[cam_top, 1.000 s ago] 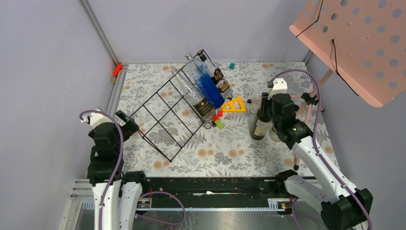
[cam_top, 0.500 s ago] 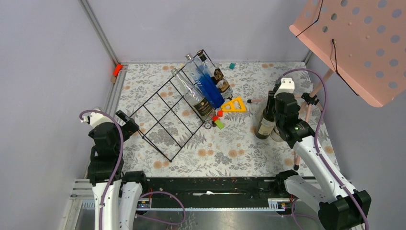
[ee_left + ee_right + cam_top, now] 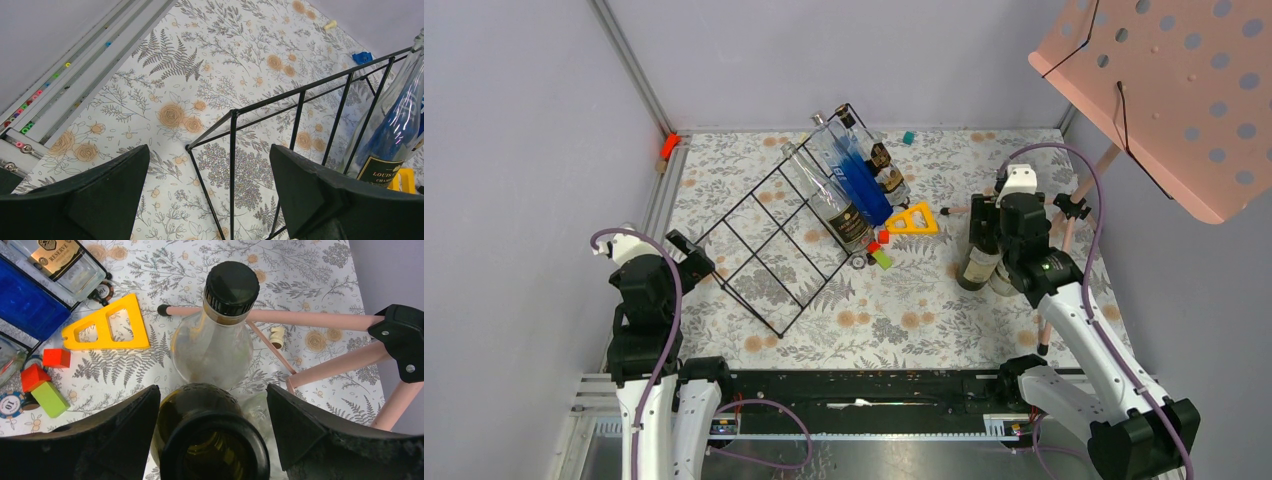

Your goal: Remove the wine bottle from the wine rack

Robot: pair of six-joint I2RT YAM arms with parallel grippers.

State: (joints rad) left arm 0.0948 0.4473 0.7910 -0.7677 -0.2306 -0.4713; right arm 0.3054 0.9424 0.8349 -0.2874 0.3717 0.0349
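The dark green wine bottle stands upright on the floral table right of centre, off the rack; its open mouth fills the bottom of the right wrist view. My right gripper hangs over its neck, open, with a gap showing at the right finger. The black wire wine rack lies at centre left, with several other bottles on its far end. My left gripper hovers wide open above the rack's near-left corner, holding nothing.
A clear bottle with a black cap stands just beyond the wine bottle. The pink music stand overhangs the right side, its legs spread on the table. A yellow triangle and small blocks lie between rack and bottle.
The right arm carried the wine bottle slightly right, then its jaws spread apart and let go of the neck. The left arm has not moved.
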